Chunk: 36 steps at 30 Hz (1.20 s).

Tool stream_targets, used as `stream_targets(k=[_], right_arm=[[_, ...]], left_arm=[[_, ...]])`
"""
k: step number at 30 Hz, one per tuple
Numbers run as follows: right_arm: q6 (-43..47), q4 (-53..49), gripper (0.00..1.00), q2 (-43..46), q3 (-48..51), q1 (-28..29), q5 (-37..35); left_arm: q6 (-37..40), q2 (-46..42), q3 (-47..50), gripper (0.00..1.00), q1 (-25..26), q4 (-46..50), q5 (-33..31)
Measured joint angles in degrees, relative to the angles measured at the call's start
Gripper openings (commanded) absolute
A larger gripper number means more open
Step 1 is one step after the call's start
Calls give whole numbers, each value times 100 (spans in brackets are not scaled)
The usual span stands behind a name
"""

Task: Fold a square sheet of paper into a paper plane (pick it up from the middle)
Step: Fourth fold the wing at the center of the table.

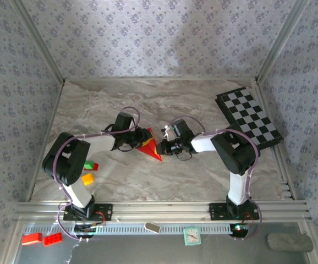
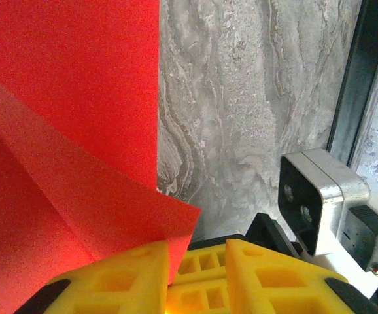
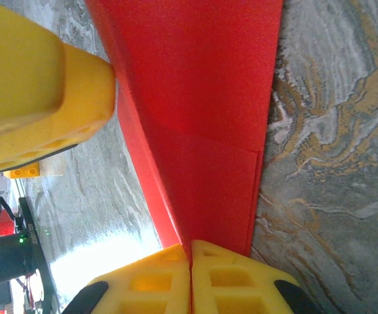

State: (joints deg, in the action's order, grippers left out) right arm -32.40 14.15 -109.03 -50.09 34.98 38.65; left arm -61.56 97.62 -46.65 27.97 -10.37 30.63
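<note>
Though unclear overhead, right end effector [image 3: 190,256] pinches paper [image 3: 202,98] up close.

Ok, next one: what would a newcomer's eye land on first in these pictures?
The bright red paper, folded to a pointed wedge, sits mid-table between the two arms. The yellow right fingers are shut on its edge, while the left fingers stand slightly apart around one corner. A black-and-white checkered board lies at the far right.

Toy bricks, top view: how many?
5: a green brick, a red brick and a yellow brick on the table by the left arm, two red bricks on the near ledge. The arm may hide more.
</note>
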Motion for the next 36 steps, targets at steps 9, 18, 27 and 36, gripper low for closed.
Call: stream_targets(k=[9,18,27,36], right_arm=[[-129,57,16,-26,0,-48,140],[-188,85,16,-31,0,-63,219],[-280,127,11,-101,0,-127,302],[-538,197,9,-164,0,-186,402]], left_arm=[[-2,129,0,29,33,-28,26],[-2,203,-7,29,33,-39,24],[-2,232,-22,29,33,-44,28],[2,234,-44,30,26,-109,70]])
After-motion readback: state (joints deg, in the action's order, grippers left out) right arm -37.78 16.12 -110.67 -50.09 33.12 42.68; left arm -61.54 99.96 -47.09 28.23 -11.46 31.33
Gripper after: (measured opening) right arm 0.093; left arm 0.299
